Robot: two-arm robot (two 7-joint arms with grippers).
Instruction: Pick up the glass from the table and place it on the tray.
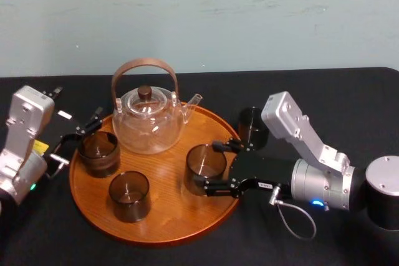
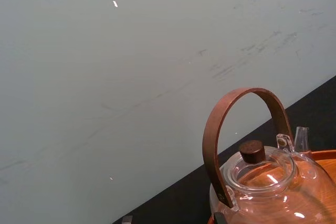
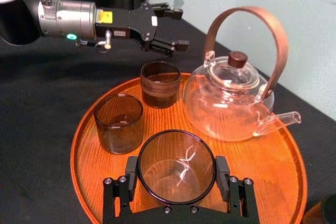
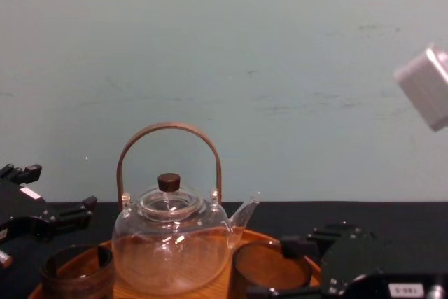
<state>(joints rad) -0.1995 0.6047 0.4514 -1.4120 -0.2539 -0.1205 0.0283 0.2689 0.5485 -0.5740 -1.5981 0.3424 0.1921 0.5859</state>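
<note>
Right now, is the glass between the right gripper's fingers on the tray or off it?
On the tray: the glass stands upright on the wood by the teapot, right gripper closed around it.

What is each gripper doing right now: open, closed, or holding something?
Left gripper: open, holding nothing.
Right gripper: closed on a glass that stands on the tray.
</note>
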